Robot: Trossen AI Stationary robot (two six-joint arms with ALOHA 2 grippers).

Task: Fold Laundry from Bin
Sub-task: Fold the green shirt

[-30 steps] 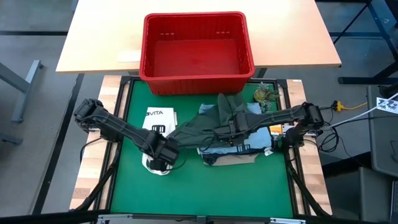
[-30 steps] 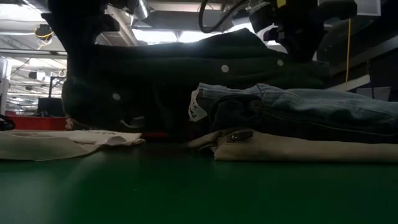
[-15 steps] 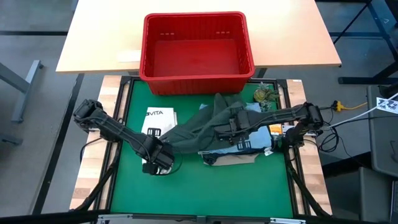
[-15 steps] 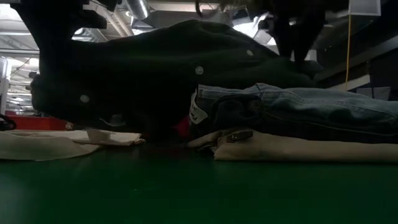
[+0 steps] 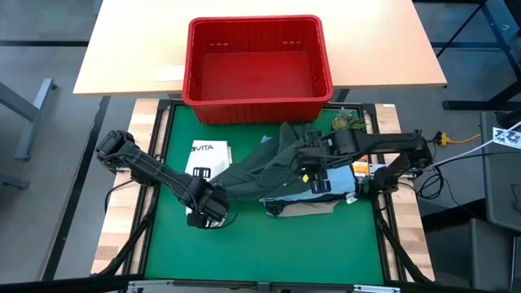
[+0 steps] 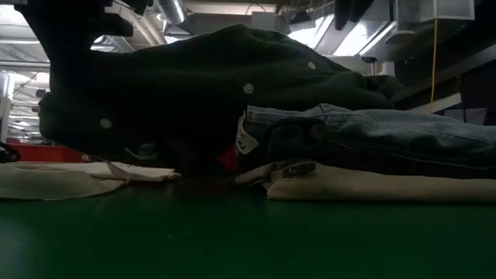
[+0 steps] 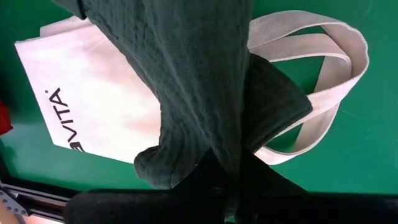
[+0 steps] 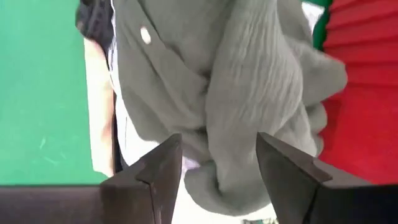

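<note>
A: What has your right gripper [image 8: 214, 171] just done?

B: Its fingers now stand apart above the dark olive-green piece [image 5: 269, 163], which drapes over the folded stack right of centre. A second ago it pinched that cloth.

A: And the left gripper [image 5: 210, 213]?

B: Still clamped on the garment's near-left corner, over the white tote bag [image 7: 87, 106]. The bin [image 5: 259, 106] sits empty, far.

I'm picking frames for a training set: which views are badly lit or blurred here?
Low view: backlit by ceiling lights, so the green garment is nearly a silhouette, while the jeans read fine. Right wrist view: soft, the garment too close, colours washed out. Left wrist view: sharp on the tote, dark at the bottom. High view: evenly lit, crate crisp.
</note>
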